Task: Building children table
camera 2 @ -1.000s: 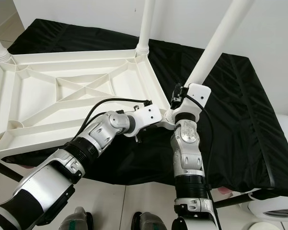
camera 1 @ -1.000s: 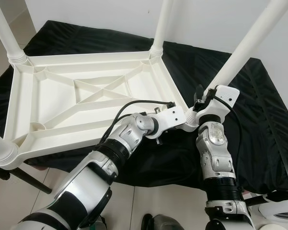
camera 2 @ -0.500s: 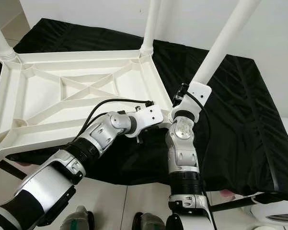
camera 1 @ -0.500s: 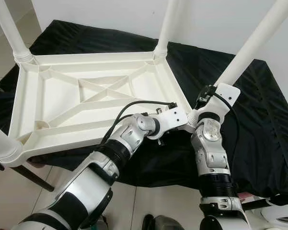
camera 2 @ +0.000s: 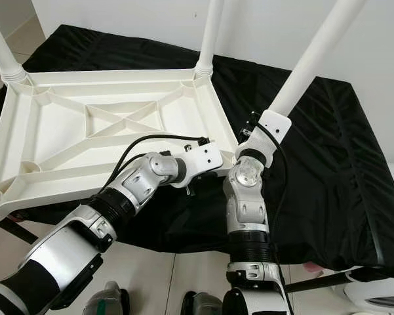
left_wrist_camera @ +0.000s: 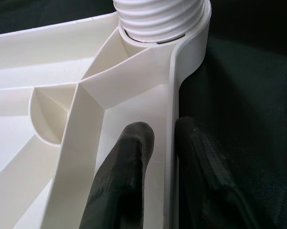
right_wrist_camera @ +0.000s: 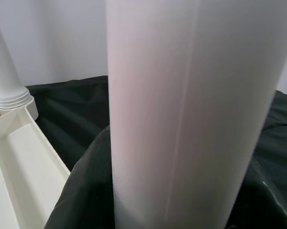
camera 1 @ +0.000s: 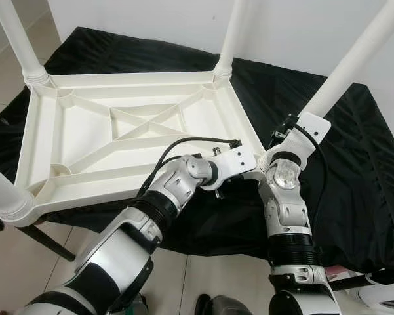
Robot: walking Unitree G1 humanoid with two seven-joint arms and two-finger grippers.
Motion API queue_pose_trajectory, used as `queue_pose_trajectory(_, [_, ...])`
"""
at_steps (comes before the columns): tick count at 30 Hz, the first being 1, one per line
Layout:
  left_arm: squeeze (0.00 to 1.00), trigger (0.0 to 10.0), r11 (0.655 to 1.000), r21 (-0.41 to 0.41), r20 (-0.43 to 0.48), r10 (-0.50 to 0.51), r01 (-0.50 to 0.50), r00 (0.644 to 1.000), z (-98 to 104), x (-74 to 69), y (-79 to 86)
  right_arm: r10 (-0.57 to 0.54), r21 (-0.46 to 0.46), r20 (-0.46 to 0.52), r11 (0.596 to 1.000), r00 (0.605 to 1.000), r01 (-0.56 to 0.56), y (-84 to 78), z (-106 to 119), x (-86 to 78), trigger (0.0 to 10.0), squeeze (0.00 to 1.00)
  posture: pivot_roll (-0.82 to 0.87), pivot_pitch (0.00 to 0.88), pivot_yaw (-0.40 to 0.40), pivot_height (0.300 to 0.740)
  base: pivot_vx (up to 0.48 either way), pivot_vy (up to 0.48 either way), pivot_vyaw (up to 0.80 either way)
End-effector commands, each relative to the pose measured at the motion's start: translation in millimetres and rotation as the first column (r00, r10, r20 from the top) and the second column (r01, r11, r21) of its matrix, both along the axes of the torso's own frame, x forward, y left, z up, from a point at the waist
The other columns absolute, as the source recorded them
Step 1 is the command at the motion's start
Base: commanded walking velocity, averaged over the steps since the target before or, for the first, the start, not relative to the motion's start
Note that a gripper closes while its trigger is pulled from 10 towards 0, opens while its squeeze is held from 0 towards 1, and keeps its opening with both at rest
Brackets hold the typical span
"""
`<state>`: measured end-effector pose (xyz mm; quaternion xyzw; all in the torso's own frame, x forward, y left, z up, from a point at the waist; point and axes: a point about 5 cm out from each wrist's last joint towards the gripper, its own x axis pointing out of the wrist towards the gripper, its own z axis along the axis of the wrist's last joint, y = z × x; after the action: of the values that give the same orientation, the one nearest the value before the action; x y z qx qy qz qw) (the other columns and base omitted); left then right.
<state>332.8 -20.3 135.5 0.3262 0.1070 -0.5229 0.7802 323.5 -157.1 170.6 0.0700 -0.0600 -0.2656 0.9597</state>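
Right wrist has rolled since the earlier frame, upper arm now more upright; tabletop (camera 1: pixel 124 131) unmoved, inverted on black cloth (camera 1: pixel 354 170). Left gripper (left_wrist_camera: pixel 155 157) straddles the rim near the corner socket. Right gripper (camera 1: pixel 295 128) is at the near-right leg (right_wrist_camera: pixel 191 109); finger state unreadable. Keep the rim braced while turning the leg squarely. Left wrist view alone reveals the open fingers astride the rim.

The upturned table (camera 1: pixel 118 131) lies on the cloth (camera 1: pixel 354 177), a leg (camera 1: pixel 357 62) rising from its near right corner.

Four upright legs (camera 1: pixel 354 62) fence the tabletop's ribbed underside (camera 1: pixel 128 134); open room lies between them.
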Motion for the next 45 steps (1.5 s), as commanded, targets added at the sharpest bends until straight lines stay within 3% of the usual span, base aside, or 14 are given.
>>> queue_pose_trajectory(1, [0.0,10.0,0.998,0.05,-0.047,0.044,-0.041,0.998,-14.9,0.0,11.4,-0.122,-0.002,-0.184,0.992,0.975,0.124,-23.0,-39.5,-11.7,10.0,0.0,0.04,0.07,-0.077,0.74,0.0,0.0,0.0])
queue_pose_trajectory(9, [0.0,10.0,0.998,0.046,-0.045,0.043,-0.04,0.998,-14.4,0.1,10.0,-0.068,-0.016,-0.189,0.998,0.98,0.066,-6.2,-42.3,-12.0,10.0,0.0,0.04,0.063,-0.085,0.74,0.0,0.0,0.0])
queue_pose_trajectory(17, [0.0,10.0,0.998,0.045,-0.044,0.045,-0.043,0.998,-14.6,0.0,9.8,-0.039,-0.032,-0.185,0.999,0.982,0.034,-2.1,-41.5,-12.1,10.0,0.0,0.04,0.057,-0.092,0.74,0.0,0.0,0.0])
queue_pose_trajectory(24, [0.0,10.0,0.998,0.044,-0.041,0.045,-0.043,0.998,-13.9,0.2,9.7,-0.052,-0.039,-0.197,0.998,0.979,0.045,-7.5,-45.0,-13.4,10.0,0.0,0.04,0.053,-0.091,0.74,0.0,0.0,0.0])
queue_pose_trajectory(30, [0.0,10.0,0.998,0.044,-0.041,0.041,-0.039,0.998,-13.9,-0.3,9.0,0.014,-0.037,-0.216,0.999,0.976,-0.022,-16.4,-51.5,-12.5,10.0,0.0,0.04,0.049,-0.086,0.74,0.0,0.0,0.0])
queue_pose_trajectory(39, [0.0,10.0,0.998,0.044,-0.04,0.04,-0.038,0.998,-13.1,0.3,9.4,0.207,-0.038,-0.265,0.974,0.942,-0.225,-27.3,-60.4,-8.1,10.0,0.0,0.03,0.056,-0.081,0.74,0.0,0.0,0.0])
queue_pose_trajectory(41, [0.0,10.0,0.998,0.044,-0.039,0.04,-0.038,0.998,-12.4,0.7,9.7,0.323,-0.047,-0.266,0.937,0.908,-0.347,-33.9,-61.6,-6.9,10.0,0.0,0.03,0.059,-0.081,0.74,0.0,0.0,0.0])
queue_pose_trajectory(45, [0.0,10.0,0.998,0.044,-0.038,0.04,-0.039,0.998,-11.8,1.1,10.1,0.417,-0.049,-0.265,0.894,0.869,-0.444,-40.0,-63.8,-9.0,10.0,0.0,0.03,0.062,-0.08,0.74,0.0,0.0,0.0])
